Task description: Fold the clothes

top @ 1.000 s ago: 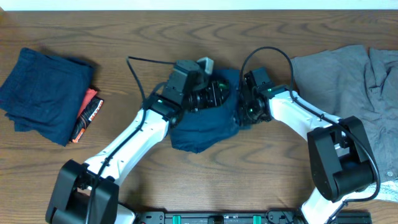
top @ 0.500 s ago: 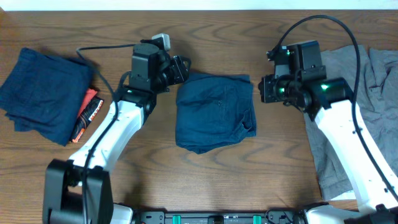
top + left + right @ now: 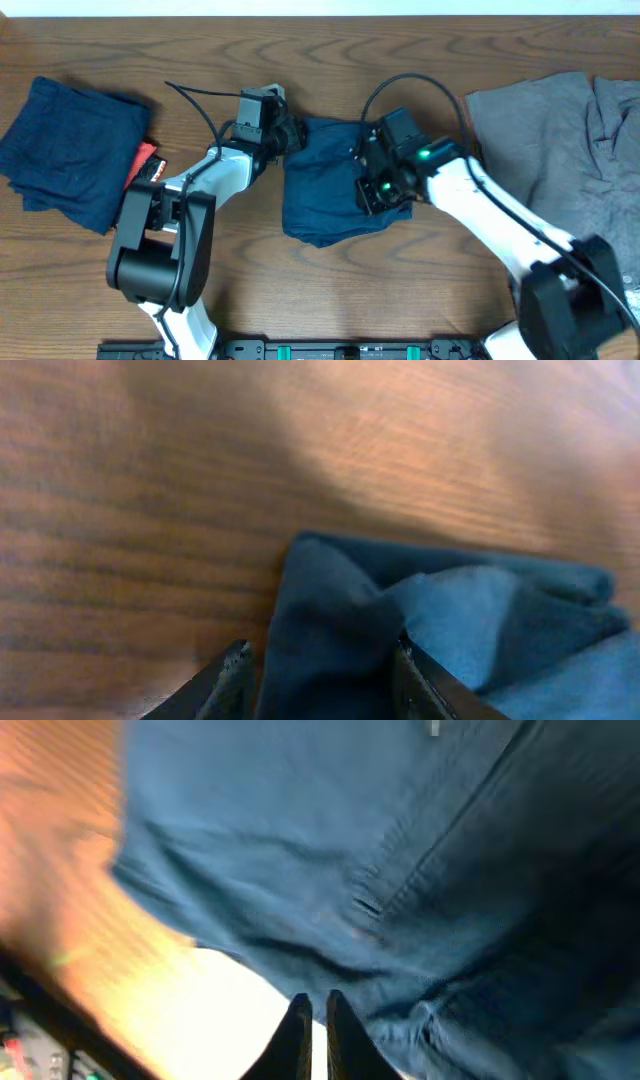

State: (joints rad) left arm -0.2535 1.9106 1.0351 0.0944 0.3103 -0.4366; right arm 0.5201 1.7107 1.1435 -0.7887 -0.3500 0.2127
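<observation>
1. Should the left claw [image 3: 320, 685] close and lift while the right claw [image 3: 315, 1018] bears on the same blue shorts [image 3: 335, 190], the cloth is likely to drag or bunch rather than fold cleanly. This is judged the main risk.
2. Second risk: the left fingers straddle a bunched corner, so closing there may catch only one layer and let the fold fall open.
3. Shorts: partly folded, lying at the middle of the table [image 3: 400, 300]. They sit between a folded blue pile [image 3: 70, 150] on the left and loose grey clothes [image 3: 560, 140] on the right, apart from both.
4. Left arm: bent sharply, with its wrist low at the upper-left corner of the shorts. Its fingers stand apart with the corner between them, and no pinch is evident.
5. Right arm: reaches in from the right, with its wrist down over the right half of the shorts. Its fingers are nearly together at the cloth edge. Whether a layer is caught between them cannot be told.
</observation>
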